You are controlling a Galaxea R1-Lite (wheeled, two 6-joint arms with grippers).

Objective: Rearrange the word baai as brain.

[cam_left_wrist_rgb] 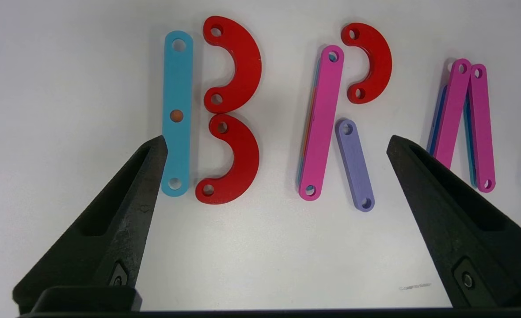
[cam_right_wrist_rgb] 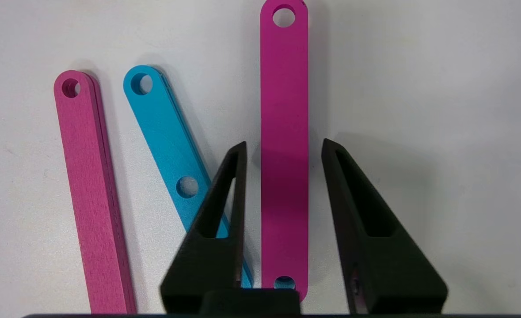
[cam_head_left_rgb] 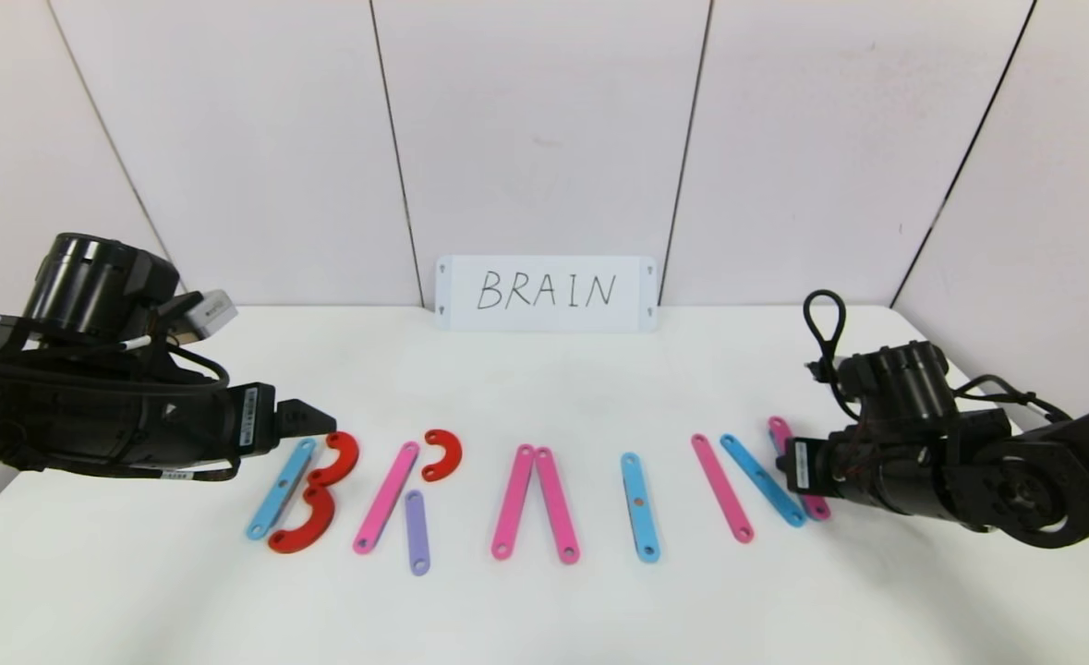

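The coloured pieces lie in a row as five letters. B is a blue strip (cam_head_left_rgb: 281, 489) with two red arcs (cam_head_left_rgb: 324, 489). R is a pink strip (cam_head_left_rgb: 385, 499), a red arc (cam_head_left_rgb: 442, 454) and a purple strip (cam_head_left_rgb: 417, 532). A is two pink strips (cam_head_left_rgb: 535, 503) and I is a blue strip (cam_head_left_rgb: 640, 506). N is a pink strip (cam_head_left_rgb: 721, 488), a blue strip (cam_head_left_rgb: 761, 480) and a last pink strip (cam_right_wrist_rgb: 283, 88). My left gripper (cam_left_wrist_rgb: 276, 145) is wide open and empty, just left of the B. My right gripper (cam_right_wrist_rgb: 283, 145) is open, its fingers either side of the last pink strip with gaps.
A white card (cam_head_left_rgb: 545, 293) handwritten "BRAIN" leans on the back wall. The white table (cam_head_left_rgb: 544, 388) has bare room behind and in front of the letter row. Its right edge runs close behind my right arm.
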